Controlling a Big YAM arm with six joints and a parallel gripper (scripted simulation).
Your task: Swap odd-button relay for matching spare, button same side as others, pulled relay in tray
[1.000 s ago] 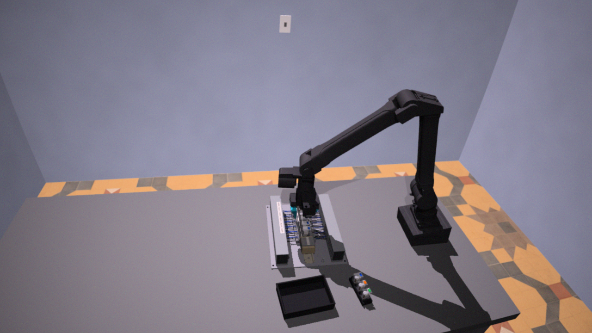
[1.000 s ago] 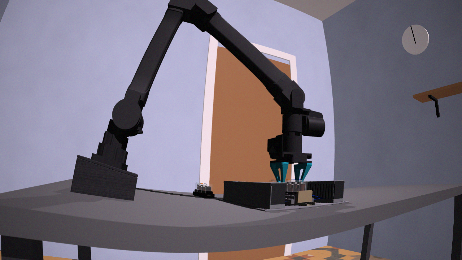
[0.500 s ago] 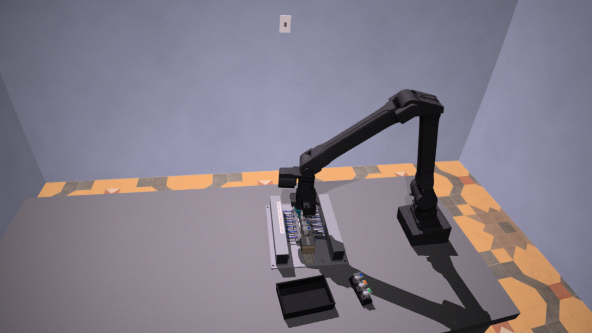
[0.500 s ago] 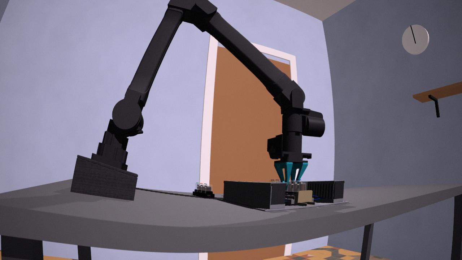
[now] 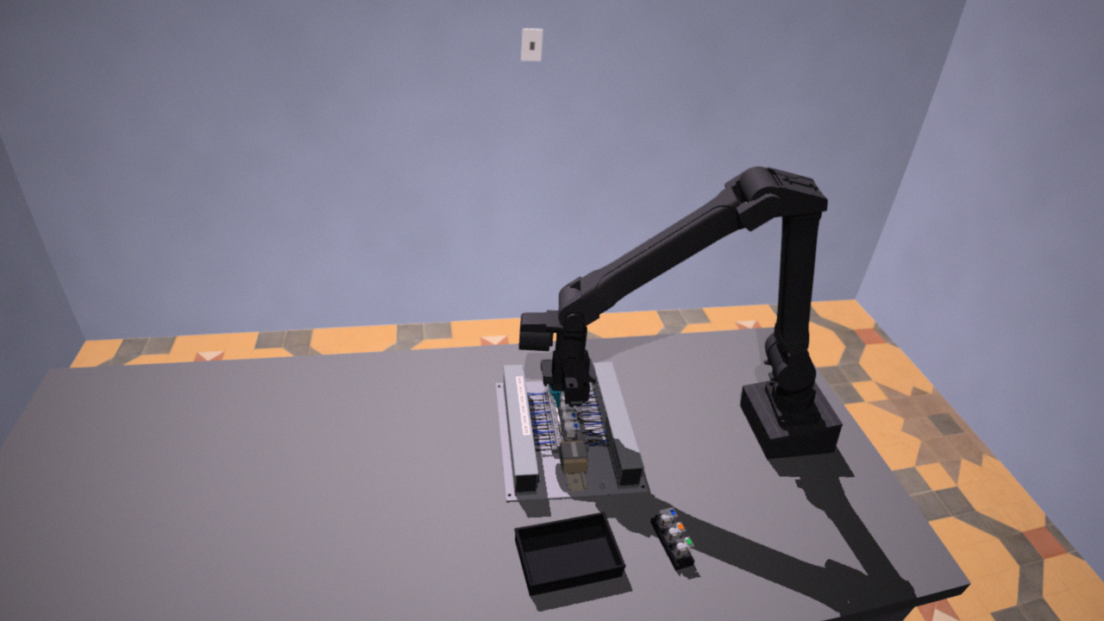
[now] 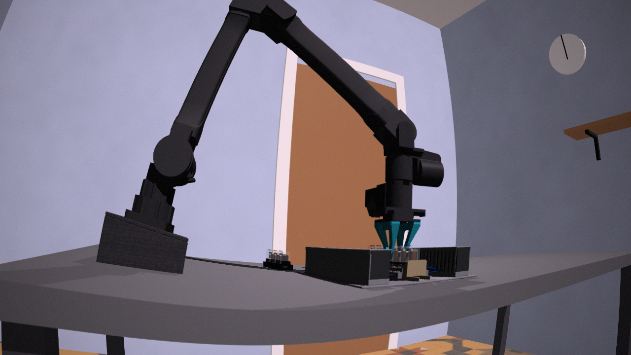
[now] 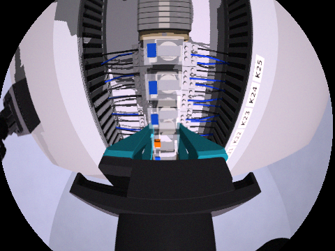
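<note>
Pincer clamped on the odd relay, centre of the frame
The black pincer with teal fingers [image 5: 566, 401] [image 6: 397, 248] looks closed on the clear, orange-buttoned relay [image 7: 167, 144], which sits in the row, low centre of the wrist view; drawing it straight up, without rocking, should spare its neighbours, since only spring contacts hold the blades. Past the fingers, four clear blue-buttoned relays [image 5: 569, 427] [image 6: 407, 254] [image 7: 169, 50] show in the wrist view, one mostly hidden; any sixth is out of sight. At lower centre of the top view lies one black rectangular tray [image 5: 569, 586], no relay in it; right of it, one black rack [image 5: 685, 563] [image 6: 277, 266] bears three clear spares [image 5: 674, 532] [image 6: 277, 256]: one blue, one orange, one green

Relative to the orange-button relay [image 7: 166, 145], the fingers [image 6: 399, 247] have closed inward from wide apart to either side.
</note>
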